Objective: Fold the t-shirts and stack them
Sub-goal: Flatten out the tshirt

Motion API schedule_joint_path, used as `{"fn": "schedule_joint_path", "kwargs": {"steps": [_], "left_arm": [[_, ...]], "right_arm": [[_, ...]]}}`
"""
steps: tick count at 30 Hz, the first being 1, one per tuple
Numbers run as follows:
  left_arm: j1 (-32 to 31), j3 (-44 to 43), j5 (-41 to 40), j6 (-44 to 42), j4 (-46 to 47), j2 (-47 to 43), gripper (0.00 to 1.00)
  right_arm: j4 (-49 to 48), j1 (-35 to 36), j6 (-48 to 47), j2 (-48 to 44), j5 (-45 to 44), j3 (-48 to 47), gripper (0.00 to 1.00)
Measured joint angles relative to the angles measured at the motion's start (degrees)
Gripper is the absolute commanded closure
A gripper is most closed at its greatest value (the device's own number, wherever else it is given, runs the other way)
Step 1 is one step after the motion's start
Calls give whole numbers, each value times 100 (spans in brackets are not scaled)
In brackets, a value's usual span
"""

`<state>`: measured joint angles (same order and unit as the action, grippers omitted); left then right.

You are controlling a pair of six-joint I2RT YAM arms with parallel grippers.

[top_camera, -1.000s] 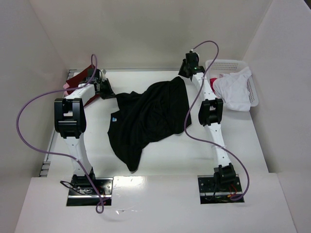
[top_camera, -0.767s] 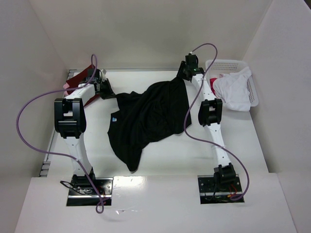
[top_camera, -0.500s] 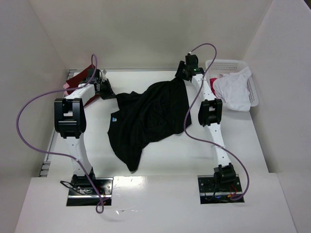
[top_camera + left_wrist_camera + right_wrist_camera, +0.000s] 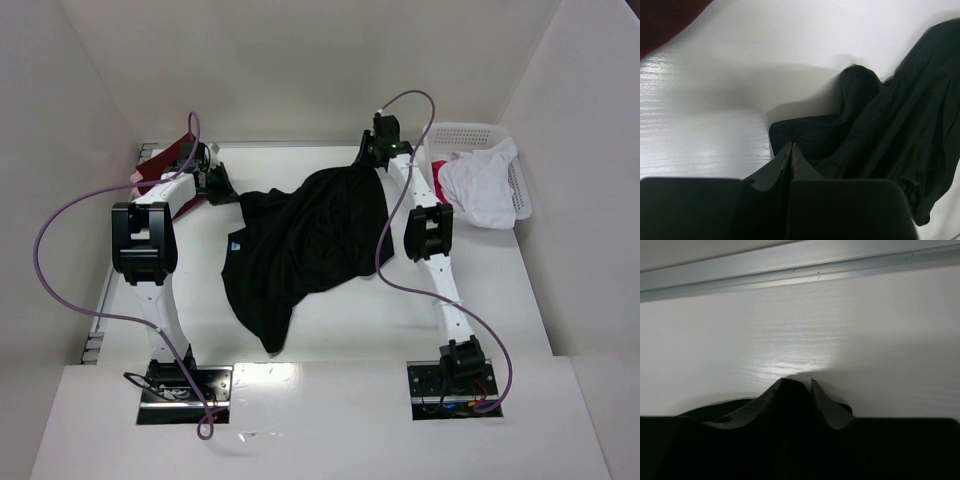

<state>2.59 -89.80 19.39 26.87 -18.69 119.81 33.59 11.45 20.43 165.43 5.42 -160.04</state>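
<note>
A large black t-shirt (image 4: 300, 240) lies crumpled across the middle of the table. My left gripper (image 4: 222, 185) is shut at its left corner; in the left wrist view the fingertips (image 4: 791, 145) meet on the raised edge of the black t-shirt (image 4: 875, 125). At the shirt's far right corner my right gripper (image 4: 368, 155) stands near the back rail, and in the right wrist view black cloth fills the narrow gap of this gripper (image 4: 797, 383). A dark red t-shirt (image 4: 165, 160) lies at the far left. A white t-shirt (image 4: 480, 185) hangs over the basket.
A white perforated basket (image 4: 470, 130) stands at the back right with a bit of pink-red cloth (image 4: 440, 165) in it. A metal rail (image 4: 800, 270) runs along the table's far edge. White walls close in the back and both sides.
My right gripper has shifted a little left along the back edge, and down to the black shirt's far corner. The left arm has stayed still.
</note>
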Motion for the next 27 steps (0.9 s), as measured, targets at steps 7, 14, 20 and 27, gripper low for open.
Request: {"fn": "schedule_joint_path", "kwargs": {"steps": [7, 14, 20, 27], "left_arm": [[0, -2, 3, 0, -21, 0, 100], [40, -143, 16, -2, -65, 0, 100], [244, -928, -55, -159, -374, -2, 100], [523, -2196, -263, -401, -612, -275, 100]], "right_arm": [[27, 70, -92, -14, -256, 41, 100], [228, 70, -109, -110, -645, 41, 100], [383, 67, -180, -635, -932, 36, 100], [460, 10, -230, -2010, -1077, -209, 100]]}}
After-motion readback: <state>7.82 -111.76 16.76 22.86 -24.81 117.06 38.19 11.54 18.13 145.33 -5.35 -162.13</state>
